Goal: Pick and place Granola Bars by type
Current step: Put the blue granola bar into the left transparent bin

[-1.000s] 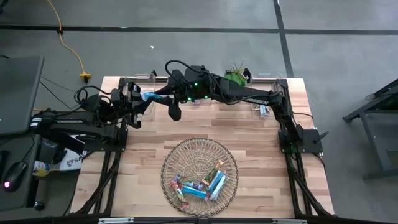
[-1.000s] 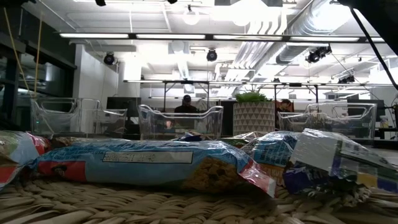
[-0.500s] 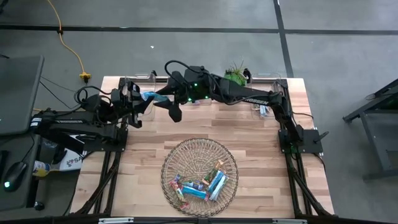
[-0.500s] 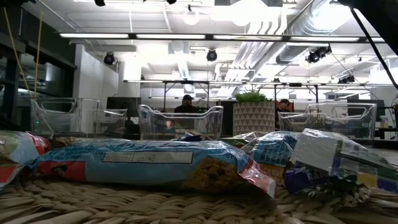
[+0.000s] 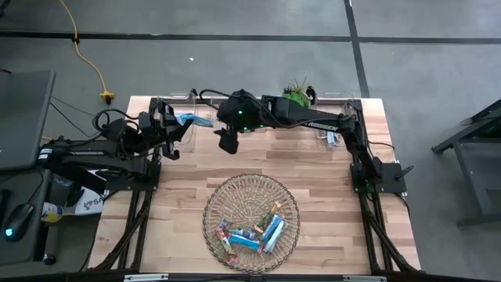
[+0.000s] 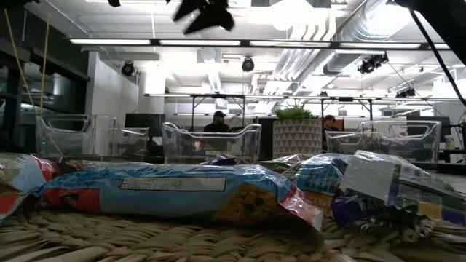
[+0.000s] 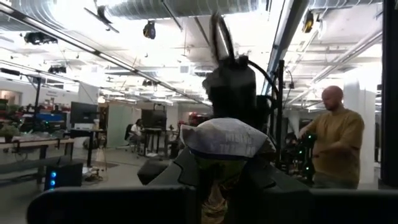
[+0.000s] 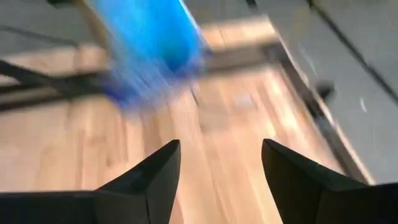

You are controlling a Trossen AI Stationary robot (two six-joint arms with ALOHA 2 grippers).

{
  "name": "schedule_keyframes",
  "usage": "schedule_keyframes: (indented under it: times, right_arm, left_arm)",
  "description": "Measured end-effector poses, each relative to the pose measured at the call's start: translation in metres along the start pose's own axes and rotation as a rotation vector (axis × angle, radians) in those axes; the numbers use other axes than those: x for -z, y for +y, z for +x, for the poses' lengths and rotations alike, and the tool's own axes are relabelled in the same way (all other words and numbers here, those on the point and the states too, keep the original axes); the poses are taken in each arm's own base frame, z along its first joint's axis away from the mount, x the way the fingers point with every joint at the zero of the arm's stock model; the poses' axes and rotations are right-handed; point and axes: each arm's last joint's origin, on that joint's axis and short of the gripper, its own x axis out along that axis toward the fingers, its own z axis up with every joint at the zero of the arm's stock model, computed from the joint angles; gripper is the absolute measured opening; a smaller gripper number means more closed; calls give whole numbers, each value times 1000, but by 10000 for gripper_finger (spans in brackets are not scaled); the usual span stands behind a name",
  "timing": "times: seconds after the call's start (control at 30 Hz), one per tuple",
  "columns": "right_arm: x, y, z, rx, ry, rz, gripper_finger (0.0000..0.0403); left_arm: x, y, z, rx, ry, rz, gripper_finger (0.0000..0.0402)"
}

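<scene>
A blue and white granola bar (image 5: pixel 196 119) sticks out level from my left gripper (image 5: pixel 178 125), which is shut on it near the table's far left corner. Its crimped wrapper end (image 7: pixel 227 138) fills the middle of the left wrist view. My right gripper (image 5: pixel 227 143) hangs open above the table just right of that bar and touches nothing. In the right wrist view, my right gripper (image 8: pixel 221 149) has the bar (image 8: pixel 149 43) as a blue blur ahead of it. Several more bars (image 5: pixel 254 231) lie in the round wire basket (image 5: pixel 211 196). One silvery-blue bar (image 5: pixel 331 139) lies near the right arm. My left gripper pinches the blue and white bar between its two fingers, at the bar's left end (image 5: pixel 185 122). The fingers come level from the table's left and lie along the bar. The bar is lifted clear of the table, its free end (image 5: pixel 208 121) pointing toward the right arm.
The basket sits at the table's near middle; the low view looks across the bars (image 6: pixel 167 193) inside it. Clear bins (image 6: pixel 211 142) stand along the far edge, with a potted plant (image 5: pixel 296 95) between them. Bare wood (image 5: pixel 258 153) lies between the basket and the grippers. A person (image 7: pixel 333 140) stands beyond the table.
My right gripper has drawn back from my left gripper toward the table's right and now shows at the top of the low view. The blue bar has stayed at my left gripper, with more of its length uncovered.
</scene>
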Motion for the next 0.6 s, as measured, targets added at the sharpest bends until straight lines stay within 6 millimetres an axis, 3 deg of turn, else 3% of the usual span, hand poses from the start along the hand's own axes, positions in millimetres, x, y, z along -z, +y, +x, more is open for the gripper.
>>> schedule_keyframes:
  times: [0.13,0.3,0.6]
  right_arm:
    - [16,-10,-1,31,170,97,203]
    - [30,-11,-4,64,313,134,170]
    - [37,11,-7,29,371,124,114]
  left_arm:
    - [0,2,-3,-49,25,7,41]
    - [0,10,-11,-266,78,25,41]
    - [16,22,-35,-613,274,-22,41]
